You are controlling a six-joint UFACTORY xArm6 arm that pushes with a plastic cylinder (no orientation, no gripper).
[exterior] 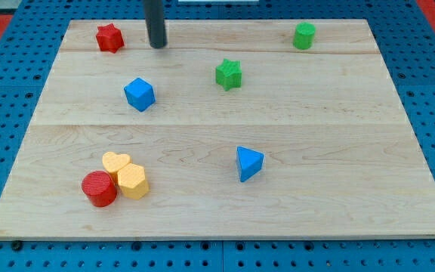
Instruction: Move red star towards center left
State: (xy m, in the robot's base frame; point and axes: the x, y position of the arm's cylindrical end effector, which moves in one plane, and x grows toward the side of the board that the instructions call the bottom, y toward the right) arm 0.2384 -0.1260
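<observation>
The red star (109, 37) lies near the top left corner of the wooden board (217, 204). My tip (157, 45) is down on the board just to the star's right, a short gap apart from it. The rod comes down from the view's top edge. A blue cube (139, 94) sits below and slightly right of the star, below my tip.
A green star (229, 74) lies at upper centre and a green cylinder (303, 35) at upper right. A blue triangular block (248, 163) lies at lower centre. At lower left a red cylinder (99, 188), a yellow heart (115, 162) and a yellow hexagon (133, 180) cluster together.
</observation>
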